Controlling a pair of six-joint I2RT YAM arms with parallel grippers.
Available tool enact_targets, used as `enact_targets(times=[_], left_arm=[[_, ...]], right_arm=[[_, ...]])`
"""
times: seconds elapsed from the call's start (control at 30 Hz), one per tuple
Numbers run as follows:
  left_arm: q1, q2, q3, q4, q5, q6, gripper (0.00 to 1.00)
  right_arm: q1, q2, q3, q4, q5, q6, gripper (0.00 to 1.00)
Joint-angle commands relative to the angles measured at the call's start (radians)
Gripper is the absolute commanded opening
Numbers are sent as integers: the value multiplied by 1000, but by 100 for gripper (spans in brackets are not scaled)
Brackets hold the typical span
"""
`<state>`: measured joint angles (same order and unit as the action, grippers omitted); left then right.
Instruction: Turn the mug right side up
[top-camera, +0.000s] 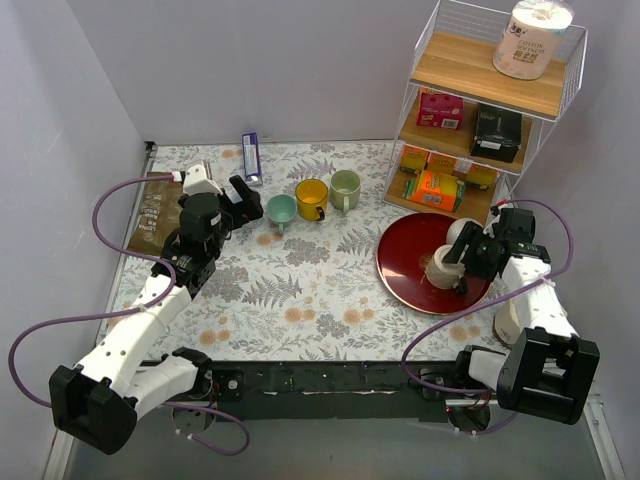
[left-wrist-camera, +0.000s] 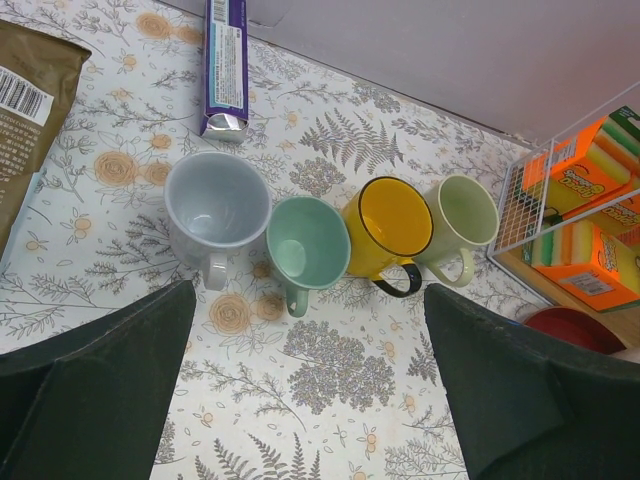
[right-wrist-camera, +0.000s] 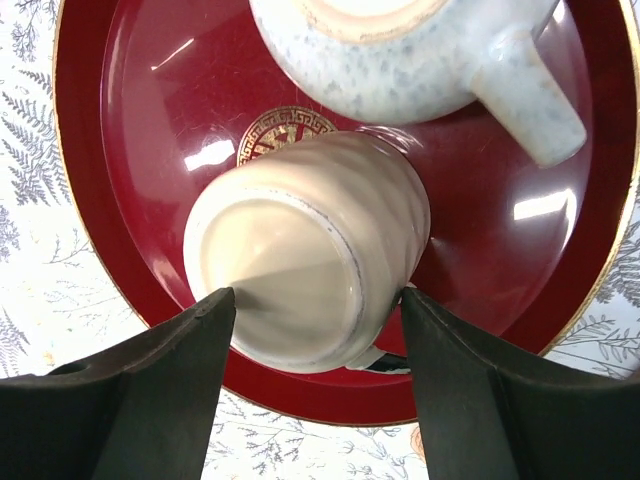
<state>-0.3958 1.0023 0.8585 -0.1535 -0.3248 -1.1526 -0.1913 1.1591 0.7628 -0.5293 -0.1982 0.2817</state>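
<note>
A cream mug (right-wrist-camera: 300, 260) stands upside down on the red plate (right-wrist-camera: 120, 150), base up, its handle toward the near rim. My right gripper (right-wrist-camera: 315, 295) is closed on it, one finger touching each side. In the top view the gripper (top-camera: 455, 268) holds this mug (top-camera: 438, 268) low over the plate (top-camera: 400, 275). A speckled white mug (right-wrist-camera: 400, 60) lies upside down just behind it. My left gripper (left-wrist-camera: 310, 300) is open and empty, above the cloth near a row of upright mugs.
The upright mugs are grey (left-wrist-camera: 215, 205), teal (left-wrist-camera: 307, 243), yellow (left-wrist-camera: 388, 225) and pale green (left-wrist-camera: 462, 212). A purple packet (top-camera: 251, 157) and a brown bag (top-camera: 155, 210) lie at the back left. A wire shelf (top-camera: 480, 110) with boxes stands right behind the plate.
</note>
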Motion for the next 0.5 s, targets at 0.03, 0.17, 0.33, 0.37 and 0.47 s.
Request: enact_targets(times=[0.03, 0.17, 0.33, 0.37, 0.47], left_arm=[[3, -11, -6, 14, 4, 11, 98], [2, -7, -7, 14, 13, 11, 98], [2, -8, -12, 12, 23, 10, 98], [2, -8, -13, 12, 24, 10, 98], [2, -7, -16, 11, 27, 7, 98]], right_arm=[[4, -45, 3, -24, -35, 15, 74], [9, -67, -17, -34, -46, -16, 74], [24, -98, -57, -34, -107, -39, 74], [26, -98, -62, -35, -112, -42, 74], [38, -98, -75, -46, -112, -55, 73]])
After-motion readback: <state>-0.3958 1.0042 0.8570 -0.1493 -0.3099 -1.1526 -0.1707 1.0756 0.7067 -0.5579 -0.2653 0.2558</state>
